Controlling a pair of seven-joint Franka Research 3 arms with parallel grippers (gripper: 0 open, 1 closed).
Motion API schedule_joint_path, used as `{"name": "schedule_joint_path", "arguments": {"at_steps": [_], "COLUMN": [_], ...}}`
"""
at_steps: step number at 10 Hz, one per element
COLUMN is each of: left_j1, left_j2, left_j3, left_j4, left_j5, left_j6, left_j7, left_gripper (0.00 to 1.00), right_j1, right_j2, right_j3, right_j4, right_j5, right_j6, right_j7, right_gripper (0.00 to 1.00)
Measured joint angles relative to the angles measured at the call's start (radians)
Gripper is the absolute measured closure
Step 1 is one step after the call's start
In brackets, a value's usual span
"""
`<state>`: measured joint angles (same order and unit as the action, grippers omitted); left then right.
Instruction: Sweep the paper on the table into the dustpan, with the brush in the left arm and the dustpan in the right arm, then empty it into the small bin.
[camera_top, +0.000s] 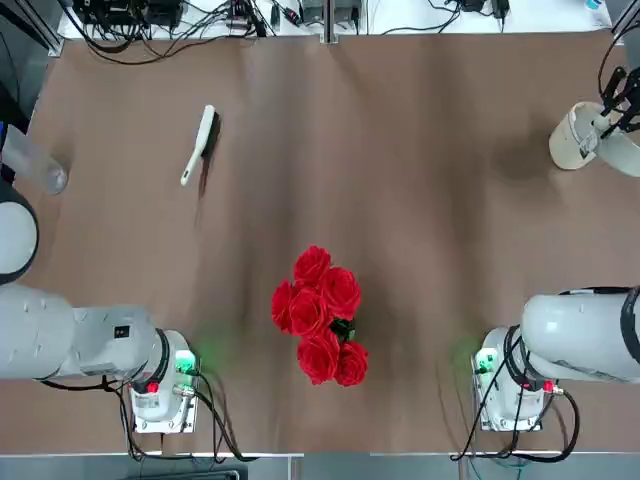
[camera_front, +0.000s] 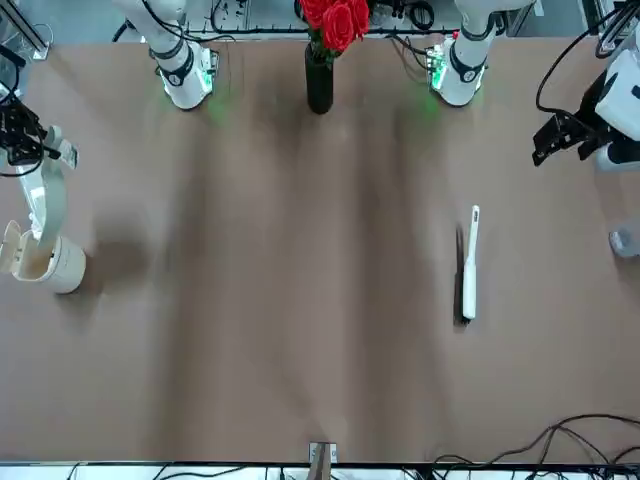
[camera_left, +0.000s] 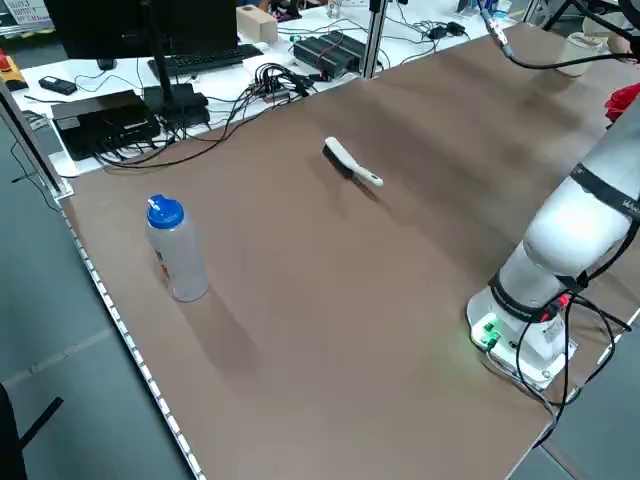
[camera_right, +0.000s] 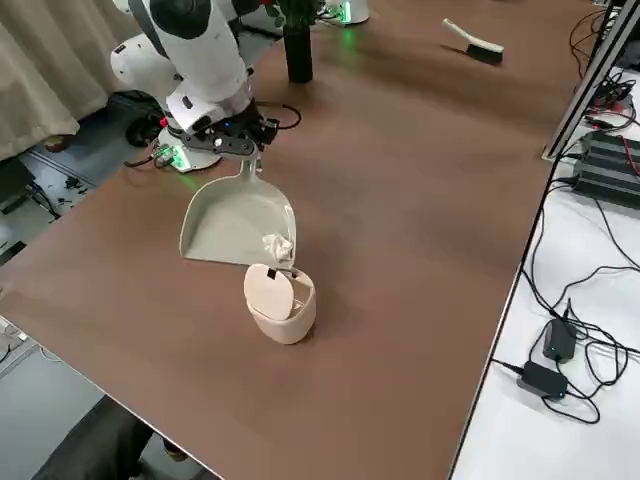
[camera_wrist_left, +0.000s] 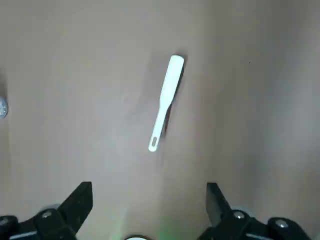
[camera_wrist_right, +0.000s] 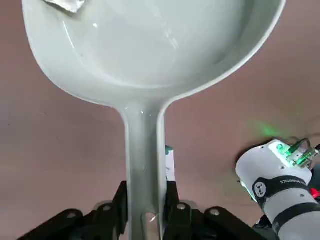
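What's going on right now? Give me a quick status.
Right pincer shut on dustpan, tipped over small bin. Paper at dustpan's lip. Left pincer open, empty; brush on table. Nothing blocking.

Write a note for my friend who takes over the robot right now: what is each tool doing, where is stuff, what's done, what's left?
Right tool: shut on the dustpan handle, holding it tipped over the small bin at the table's right edge.
Left tool: open, empty, high above the brush.
Brush: lying on the table, far left part.
Paper: at the dustpan's lip, just above the bin lid.
Done: sweeping, brush put down.
Left: drop the paper into the bin, then set the dustpan down.
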<state>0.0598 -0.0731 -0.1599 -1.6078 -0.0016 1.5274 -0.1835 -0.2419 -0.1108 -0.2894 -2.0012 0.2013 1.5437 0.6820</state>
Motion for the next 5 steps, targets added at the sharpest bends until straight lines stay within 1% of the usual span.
{"name": "schedule_joint_path", "arguments": {"at_steps": [3,5], "left_j1": [0.0,0.0], "left_j2": [0.0,0.0], "left_j3": [0.001,0.001], "left_j4": [0.0,0.0], "left_j5": [0.0,0.0], "left_j6": [0.0,0.0], "left_j7": [0.0,0.0], "left_gripper": [0.0,0.0], "right_j1": [-0.005,-0.013], "right_j2": [0.001,0.003], "right_j3": [-0.003,-0.023], "right_j4": [0.0,0.0], "right_j5": [0.0,0.0], "right_j6": [-0.026,-0.045], "right_j7": [-0.063,-0.101], "right_gripper": [0.67,0.67]}}
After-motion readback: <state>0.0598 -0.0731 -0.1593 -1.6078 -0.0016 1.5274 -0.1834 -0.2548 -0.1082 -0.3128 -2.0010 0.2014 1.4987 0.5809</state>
